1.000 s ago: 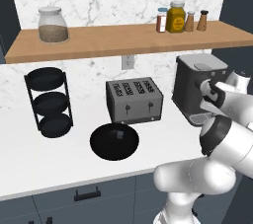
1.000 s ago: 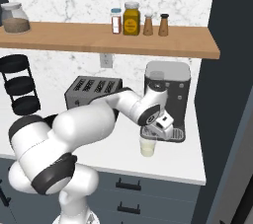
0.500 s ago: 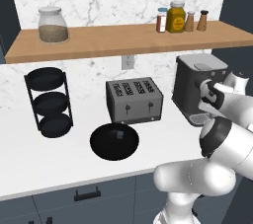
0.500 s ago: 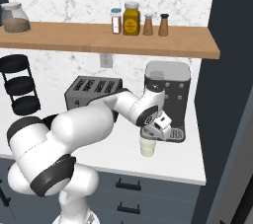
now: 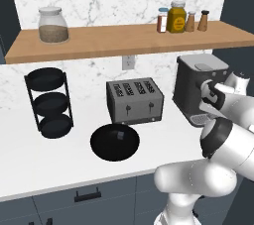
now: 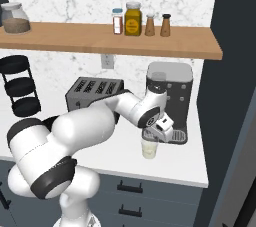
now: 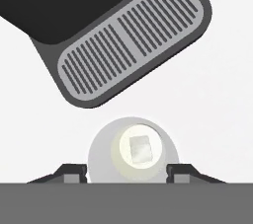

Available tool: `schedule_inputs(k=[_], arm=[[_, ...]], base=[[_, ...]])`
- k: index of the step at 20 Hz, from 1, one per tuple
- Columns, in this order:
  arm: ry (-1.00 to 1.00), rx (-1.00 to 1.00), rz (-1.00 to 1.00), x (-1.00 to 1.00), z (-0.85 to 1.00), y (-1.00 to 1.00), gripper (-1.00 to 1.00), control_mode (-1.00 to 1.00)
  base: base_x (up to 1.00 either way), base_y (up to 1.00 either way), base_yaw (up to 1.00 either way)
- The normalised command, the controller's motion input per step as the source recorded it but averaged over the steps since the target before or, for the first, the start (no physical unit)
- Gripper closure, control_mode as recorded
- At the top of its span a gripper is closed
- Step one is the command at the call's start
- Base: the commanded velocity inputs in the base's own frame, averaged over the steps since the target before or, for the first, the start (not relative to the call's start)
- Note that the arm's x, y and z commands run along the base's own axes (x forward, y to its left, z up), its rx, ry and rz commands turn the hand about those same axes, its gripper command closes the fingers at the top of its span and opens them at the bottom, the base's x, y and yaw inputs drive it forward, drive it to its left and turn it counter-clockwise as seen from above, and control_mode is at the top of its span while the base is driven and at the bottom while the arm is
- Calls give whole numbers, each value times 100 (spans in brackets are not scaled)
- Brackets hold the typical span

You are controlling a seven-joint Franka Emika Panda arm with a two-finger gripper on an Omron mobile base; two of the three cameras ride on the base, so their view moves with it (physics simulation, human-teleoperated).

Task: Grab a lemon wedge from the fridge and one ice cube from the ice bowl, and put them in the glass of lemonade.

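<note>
Directly below the gripper, the glass of lemonade stands on the white counter just in front of the coffee machine, and the ice cube lies in the drink, so that half of the job looks done. Both fingertips stand apart on either side of the glass rim with nothing between them. No lemon wedge is visible in the glass; fetching it from the fridge appears to be what remains. The ice bowl sits well away, before the toaster

We see the counter from behind-left and behind-right, both sharing the toaster; our hand view looks straight down, close.
</note>
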Motion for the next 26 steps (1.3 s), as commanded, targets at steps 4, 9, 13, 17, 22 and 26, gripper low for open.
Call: schedule_inputs(k=[4, 9, 13, 17, 22, 26], arm=[[0, 0, 0, 0, 0, 0, -100, -100], [0, 0, 0, 0, 0, 0, -100, -100], [-4, 0, 0, -11, 0, 0, -100, -100], [-11, 0, 0, -29, 6, 0, -100, -100], [-7, 0, 0, -17, 9, 5, -100, -100], [-7, 0, 0, -10, 8, 21, -100, -100]], base=[[0, 0, 0], [0, 0, 0], [0, 0, 0], [0, 0, 0], [0, 0, 0], [0, 0, 0]])
